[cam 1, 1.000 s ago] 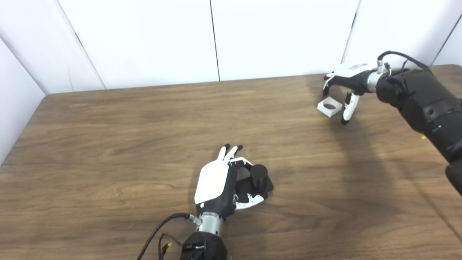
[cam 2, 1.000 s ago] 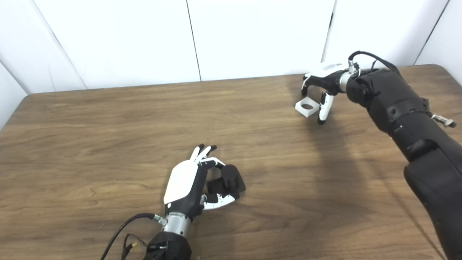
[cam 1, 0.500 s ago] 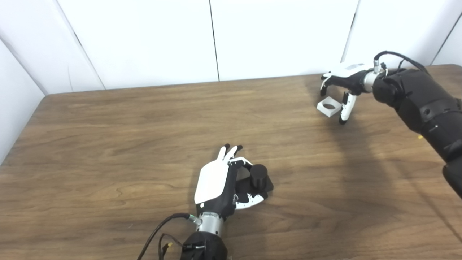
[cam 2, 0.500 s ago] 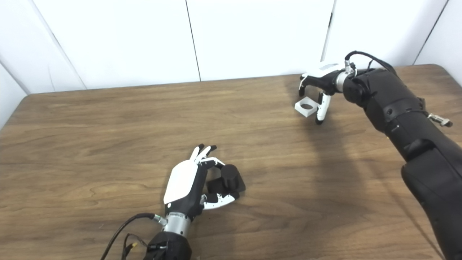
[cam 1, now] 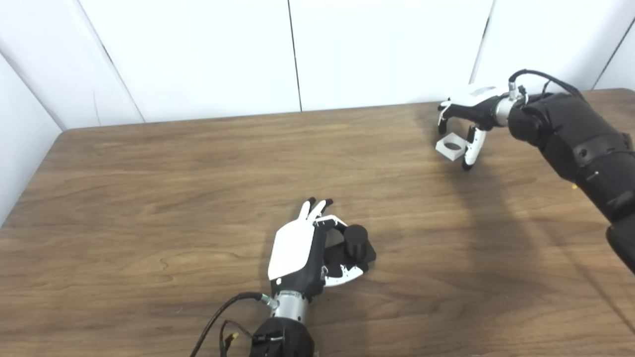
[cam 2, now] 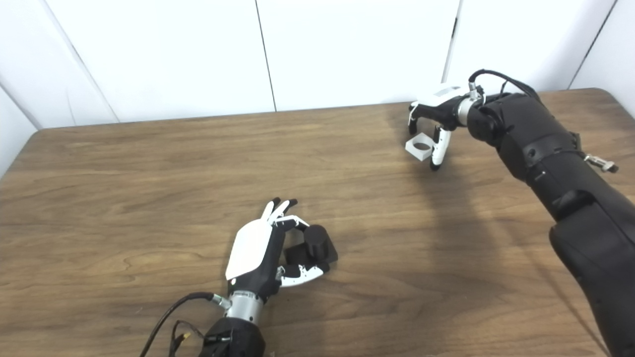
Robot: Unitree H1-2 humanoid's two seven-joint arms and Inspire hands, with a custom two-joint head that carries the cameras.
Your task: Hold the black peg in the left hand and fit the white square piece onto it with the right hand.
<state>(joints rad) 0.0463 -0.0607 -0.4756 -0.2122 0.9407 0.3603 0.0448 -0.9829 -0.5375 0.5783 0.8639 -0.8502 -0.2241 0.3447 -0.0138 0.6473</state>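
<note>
Fingers of your right hand [cam 1: 464, 111] arch spread and empty over the white square piece [cam 1: 452, 148] at the worktop's [cam 1: 149, 198] far corner, a light, rigid, likely slick block best pinched across opposite outer walls, while your left hand [cam 1: 302, 250] grips the black peg [cam 1: 356, 242].

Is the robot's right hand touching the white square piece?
Cannot tell. In both views the right hand arches over the white square piece; no contact or gap shows plainly.

Black peg [cam 1: 356, 241], white square piece [cam 1: 452, 147], brown table [cam 1: 149, 198]
</note>
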